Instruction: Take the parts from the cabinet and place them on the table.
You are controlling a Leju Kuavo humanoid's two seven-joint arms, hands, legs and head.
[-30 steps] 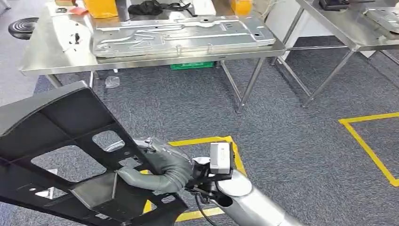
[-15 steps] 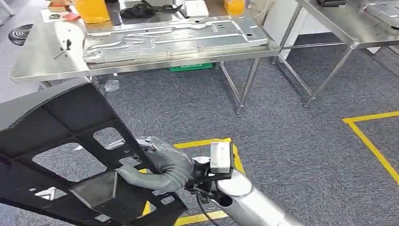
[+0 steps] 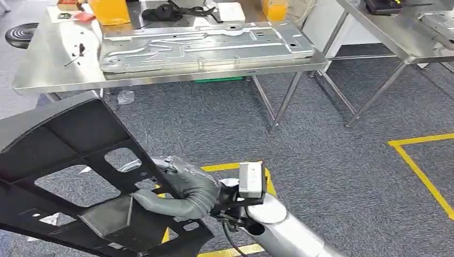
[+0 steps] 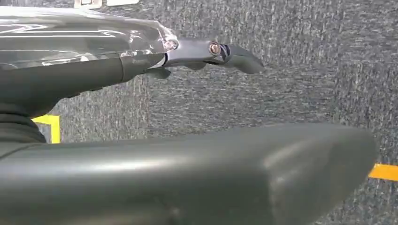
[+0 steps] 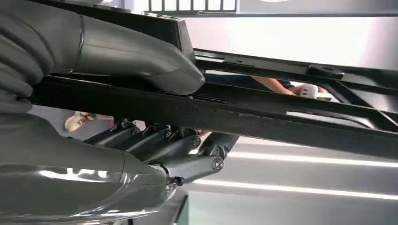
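A large black plastic frame part [image 3: 80, 155] with open cut-outs fills the lower left of the head view, tilted above the grey carpet. My right hand [image 3: 182, 193] grips one of its ribs near the lower edge. In the right wrist view the thumb lies over a black bar of the part [image 5: 281, 122], with the fingers [image 5: 178, 145] curled beneath it. My left hand [image 4: 187, 164] hangs over the carpet with its thumb and a finger [image 4: 230, 50] apart and nothing between them. The steel table [image 3: 53, 69] stands ahead.
A large pressed metal panel [image 3: 203, 43] covers most of the table top, with an orange container [image 3: 110, 10] and black items behind it. A second steel table [image 3: 396, 32] stands at the right. Yellow tape lines [image 3: 423, 171] mark the carpet.
The whole view has shifted slightly, so the camera moved. My right hand keeps the same hold on the black part.
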